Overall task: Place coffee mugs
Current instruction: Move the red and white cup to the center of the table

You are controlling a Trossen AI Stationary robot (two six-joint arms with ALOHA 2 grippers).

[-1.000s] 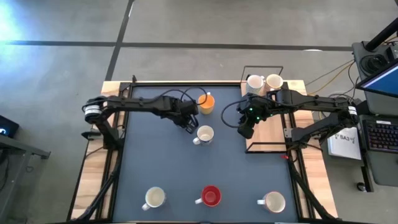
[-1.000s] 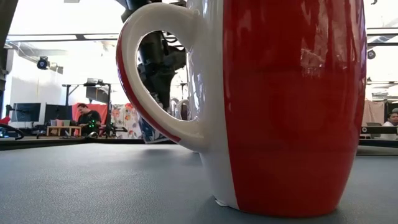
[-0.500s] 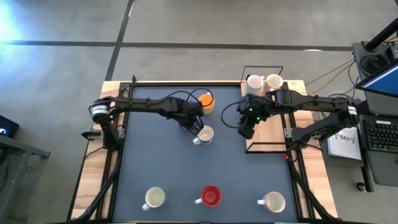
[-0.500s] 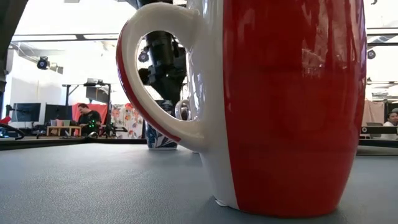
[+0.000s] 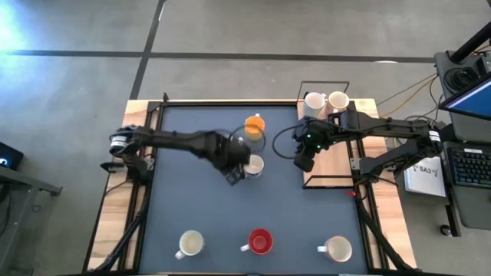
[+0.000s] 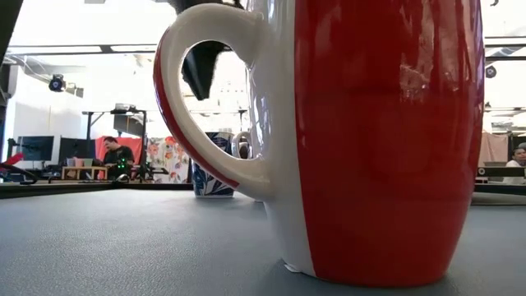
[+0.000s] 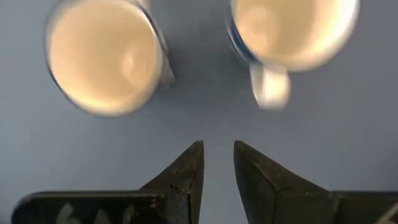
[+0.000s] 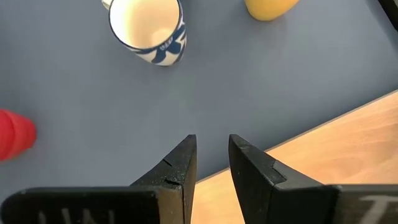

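Observation:
A white mug with a blue pattern [image 5: 253, 165] stands upright mid-table, its handle [image 7: 270, 87] toward my left gripper [image 5: 233, 175], which hovers just left of it with its fingers [image 7: 219, 146] nearly together, holding nothing. The orange mug [image 5: 255, 124] stands behind it toward the far edge. My right gripper [image 5: 301, 162], also empty [image 8: 210, 140], waits near the table's right edge. Two white mugs [image 5: 325, 100] sit at the far right corner. A white mug [image 5: 190, 244], the red mug [image 5: 259, 241] and another white mug [image 5: 336, 248] stand along the near edge.
A black wire frame [image 5: 349, 115] lies on the wooden strip at the table's right side, with the two white mugs at its far end. In the low view the red mug [image 6: 370, 140] fills most of the picture. Cables and a desk stand right of the table.
My left gripper has moved from beside the orange mug toward the table's near edge, and now hovers left of the blue-patterned mug. In the low view the arm no longer covers that mug. The right arm has kept still.

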